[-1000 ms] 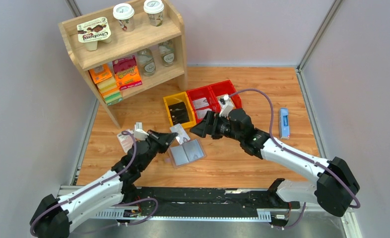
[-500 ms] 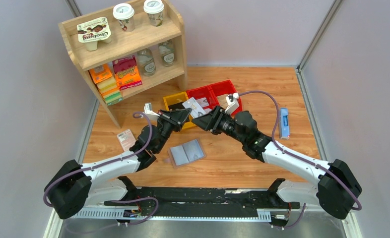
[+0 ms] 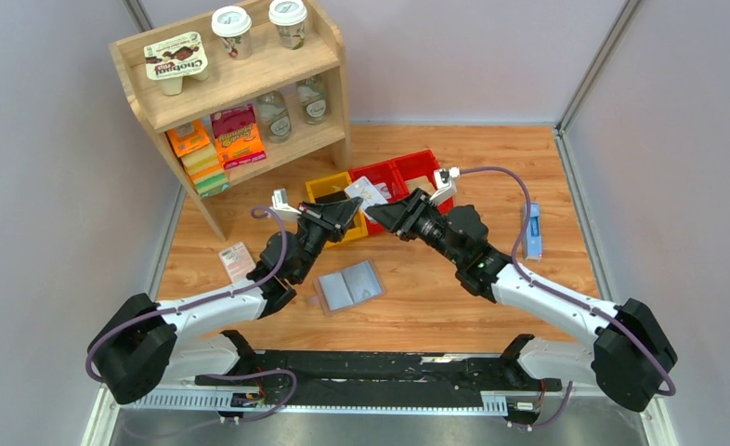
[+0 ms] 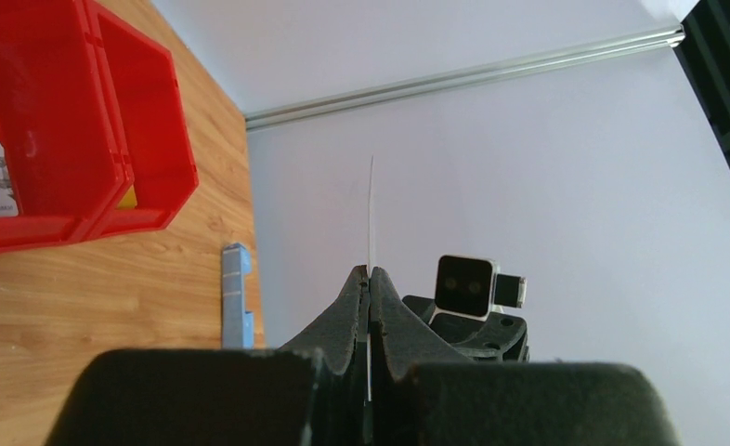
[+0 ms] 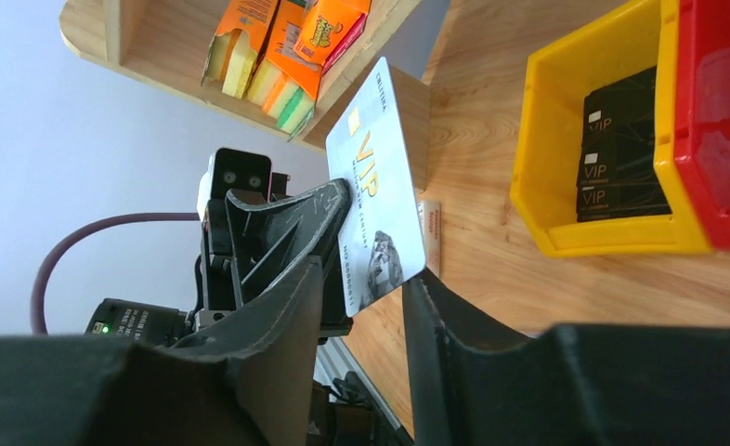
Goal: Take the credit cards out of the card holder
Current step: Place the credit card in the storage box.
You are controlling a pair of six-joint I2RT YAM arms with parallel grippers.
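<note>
White with gold "VIP" lettering, a card [image 5: 380, 195] is pinched near the middle of one long edge in the left gripper [image 4: 370, 279], whose fingers are pressed together on it. In the left wrist view it shows edge-on as a thin upright line rising from the closed tips. The card is held up in the air, off the table [image 3: 491, 158], over the place where the yellow bin [image 5: 542, 158] meets the red bins [image 4: 143, 130]. The right gripper [image 5: 361, 269] faces the left one from the 3 o'clock side in the top view. Its fingers are spread apart, with the card's free lower edge lying between them. Whether either finger touches the card cannot be told. The holder [image 3: 349, 285] lies open and flat on the table at 6 o'clock from the card, blue-grey inside upward, apart from both grippers. Whether any cards sit in its pockets cannot be made out. Black cards [image 5: 612, 158] marked "VIP" are stacked inside the yellow bin. A pink-and-white packet [image 3: 237, 261] lies at 10 o'clock from the holder, beside the left arm. A blue bar [image 3: 532, 230] lies at 3 o'clock from the card, near the table's right edge. The wooden shelf [image 3: 231, 102] stands at 10 o'clock from the card.
</note>
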